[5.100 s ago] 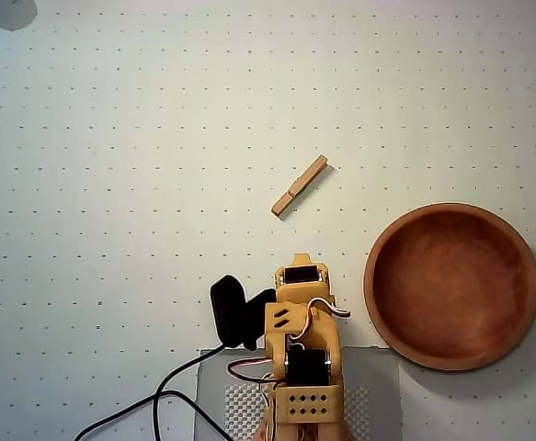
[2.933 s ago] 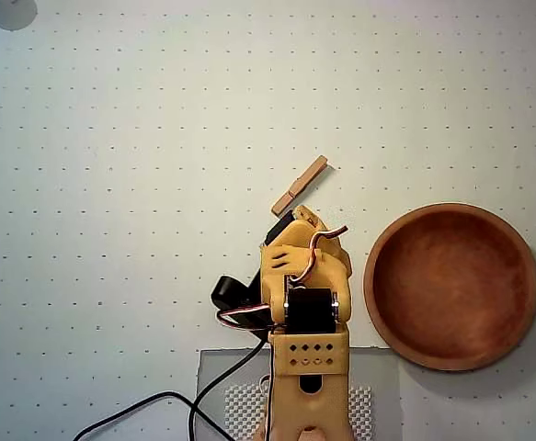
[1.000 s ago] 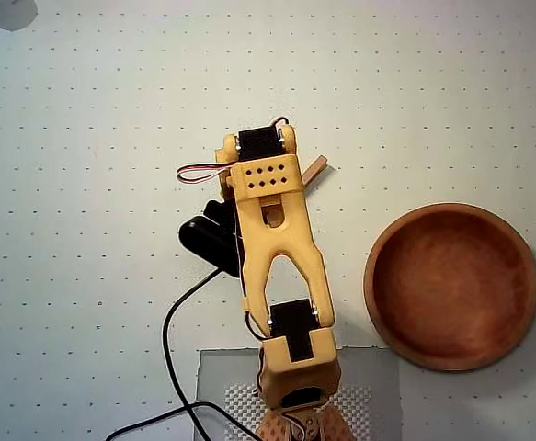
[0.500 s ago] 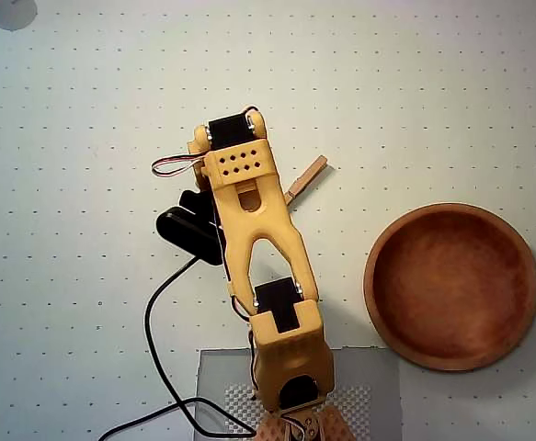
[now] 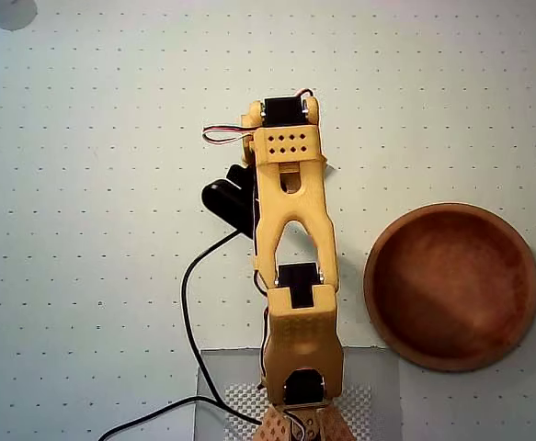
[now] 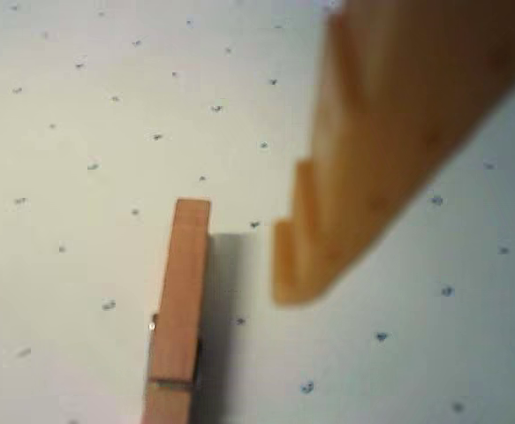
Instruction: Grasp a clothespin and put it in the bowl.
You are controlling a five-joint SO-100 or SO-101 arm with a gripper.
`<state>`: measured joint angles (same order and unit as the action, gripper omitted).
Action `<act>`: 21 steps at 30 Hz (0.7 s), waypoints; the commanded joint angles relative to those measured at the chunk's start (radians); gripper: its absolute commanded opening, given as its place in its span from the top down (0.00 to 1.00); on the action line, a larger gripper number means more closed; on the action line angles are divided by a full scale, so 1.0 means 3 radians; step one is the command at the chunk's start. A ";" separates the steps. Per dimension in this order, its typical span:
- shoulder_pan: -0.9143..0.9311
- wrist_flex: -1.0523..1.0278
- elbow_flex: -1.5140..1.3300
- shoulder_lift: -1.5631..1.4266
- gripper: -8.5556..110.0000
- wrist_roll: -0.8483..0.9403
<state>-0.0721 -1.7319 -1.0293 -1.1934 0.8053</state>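
We see the bowl (image 5: 451,287) at 3 o'clock of the arm (image 5: 292,239) in the overhead view, empty and well apart from the work. In the wrist view the clothespin (image 6: 179,318) lies flat at 6 o'clock, just beside 1 orange finger (image 6: 372,168) — the other is hidden, so we cannot tell the gap. We judge the step needs centring — straddle the pin, then close.
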 commanded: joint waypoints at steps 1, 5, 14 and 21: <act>0.0015 -0.0020 0.0399 0.0061 0.68 0.0000; 0.0031 -0.0015 0.0573 0.0322 0.68 -0.0005; 0.0031 -0.0005 0.0798 0.0701 0.68 -0.0245; 0.0097 0.0000 0.0972 0.0961 0.68 -0.0245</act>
<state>-0.0690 -1.7319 -0.8161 -0.8851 0.7317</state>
